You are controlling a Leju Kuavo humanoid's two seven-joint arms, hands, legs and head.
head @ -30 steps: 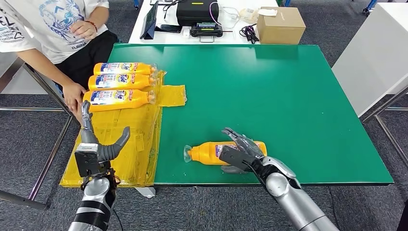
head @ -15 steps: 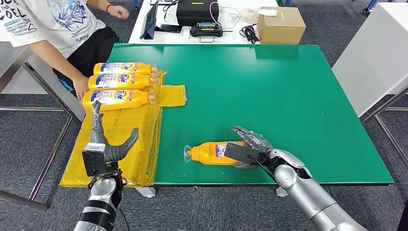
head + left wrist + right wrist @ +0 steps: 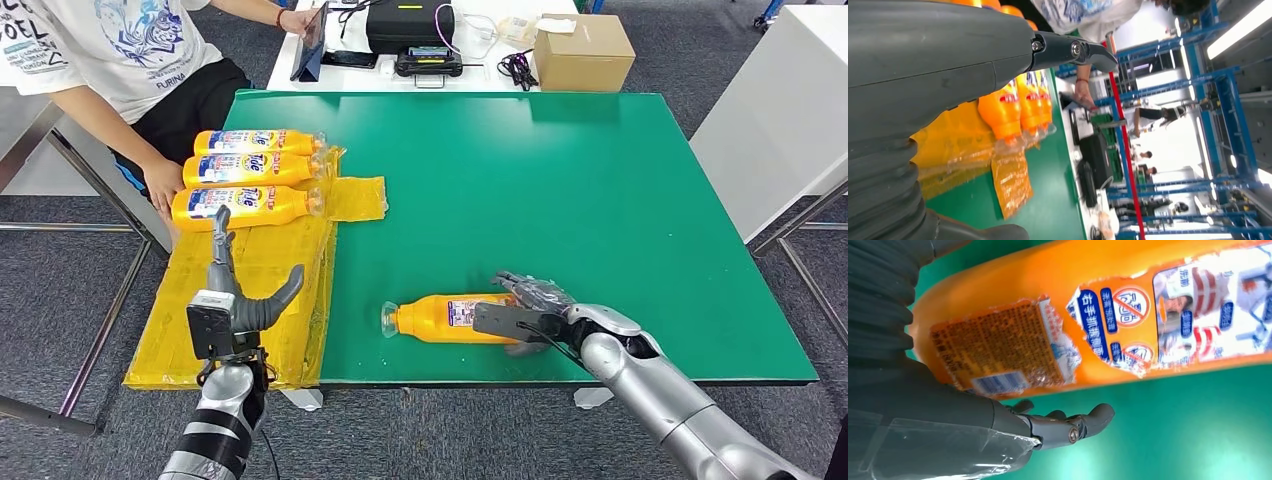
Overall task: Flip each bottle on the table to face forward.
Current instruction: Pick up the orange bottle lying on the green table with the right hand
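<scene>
Lying on side near front edge of green table [image 3: 600, 200], bottle [image 3: 440, 318], cap pointing left, back label with barcode now turning into right wrist view. Sliding rightward along bottle base over last second, right hand [image 3: 528, 318], fingers cupping it loosely; firm grip cannot tell. Flip likely partway. Rising nearer yellow sheet [image 3: 250, 290], left hand [image 3: 235, 300], fingers apart, holding nothing. Resting label-up on sheet, three bottles [image 3: 250, 180]. Sitting beyond, person [image 3: 120, 60], reaching toward white desk [image 3: 420, 70].

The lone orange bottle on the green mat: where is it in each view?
Head view: orange bottle lies near the table's front edge, under the right hand.
Left wrist view: not in it.
Right wrist view: fills the upper picture, torn label showing.
Shared landmark: green mat.
</scene>
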